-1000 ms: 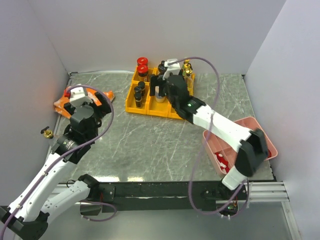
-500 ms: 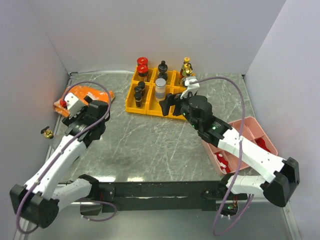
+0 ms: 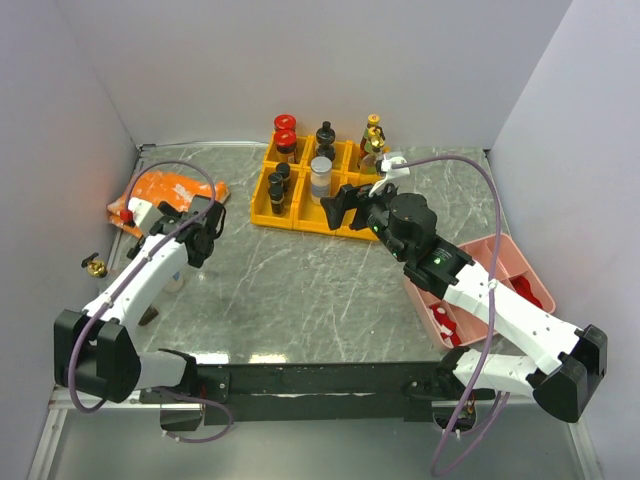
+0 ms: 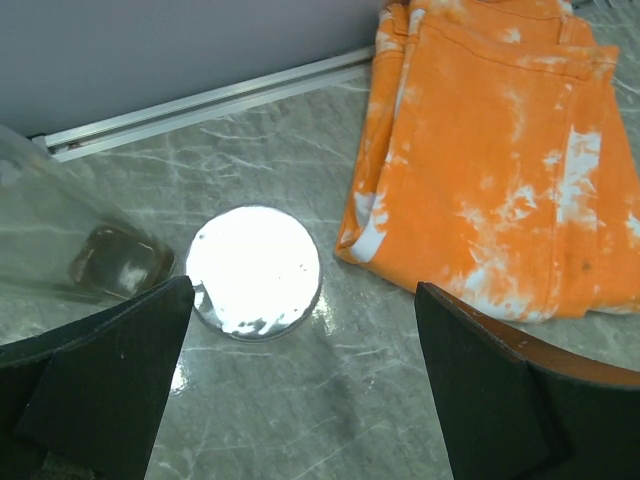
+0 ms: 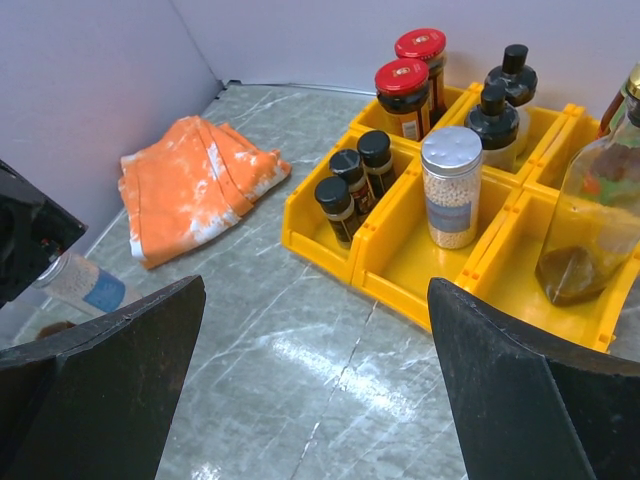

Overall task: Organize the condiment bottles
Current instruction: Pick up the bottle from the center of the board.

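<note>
**Both my grippers hang open while stray bottles stand outside the rack**

From above, the yellow bin rack (image 5: 400, 250) stands at 12 o'clock on the marbled table (image 3: 300, 290). It holds two red-capped jars (image 5: 405, 100), two round black-capped bottles (image 5: 493, 118), three small black-capped bottles (image 5: 336, 208) packed into one front bin, and a silver-capped shaker jar (image 5: 452, 190) alone in the next. A tall clear bottle (image 5: 585, 215) with brown liquid stands in a right-hand bin. My right wrist camera cuts into its top, but still shows some of its gold cap. My right gripper (image 5: 315, 300) hovers just before the rack, fingers spread wide, gripping nothing.

My left gripper (image 4: 302, 300), likewise spread and empty, slants forward at 9 o'clock beside the orange cloth (image 4: 500, 170). Below it shows a bright white disc (image 4: 253, 270), too washed out to tell lid from glare. A clear glass bottle (image 4: 60, 250) is cut off by the frame edge and my finger. At 8 o'clock a blue-labelled bottle (image 5: 78, 283) stands upright, its cap hidden behind my left arm. A small gold-capped item (image 3: 95, 267) against the left wall is too small to identify. At 4 o'clock my right arm covers part of the pink tray (image 3: 515, 258).
</note>
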